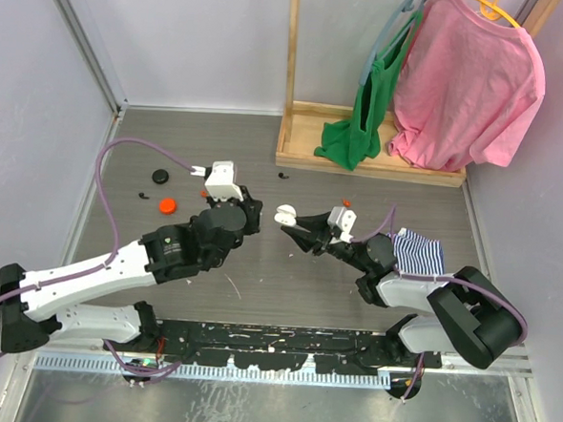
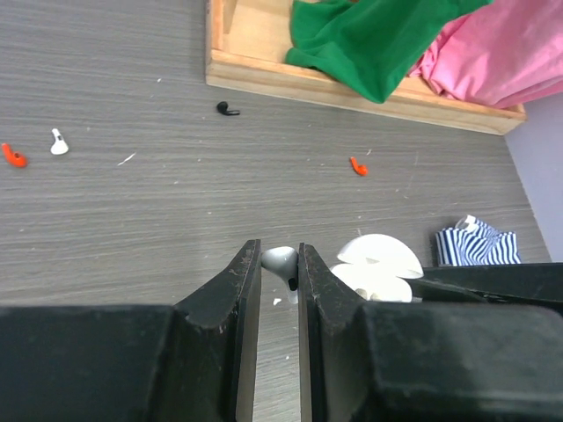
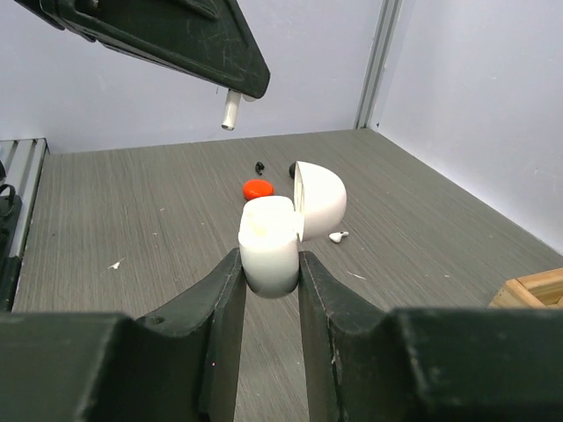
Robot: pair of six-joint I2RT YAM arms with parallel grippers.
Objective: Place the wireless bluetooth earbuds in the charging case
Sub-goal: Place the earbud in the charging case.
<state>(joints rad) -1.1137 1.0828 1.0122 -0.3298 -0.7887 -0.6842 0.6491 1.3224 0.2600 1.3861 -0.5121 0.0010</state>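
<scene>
Left gripper is pinching a white earbud, holding it above the table beside the case. Right gripper is clamping the case, lid standing open. A red earbud and a black earbud are lying loose.

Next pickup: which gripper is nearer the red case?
Left. The left gripper, pinching a white earbud, is right of the red case; the right gripper, holding the white case, farther right.

Pink shirt and green garment hang over a wooden base; striped cloth nearby.
</scene>
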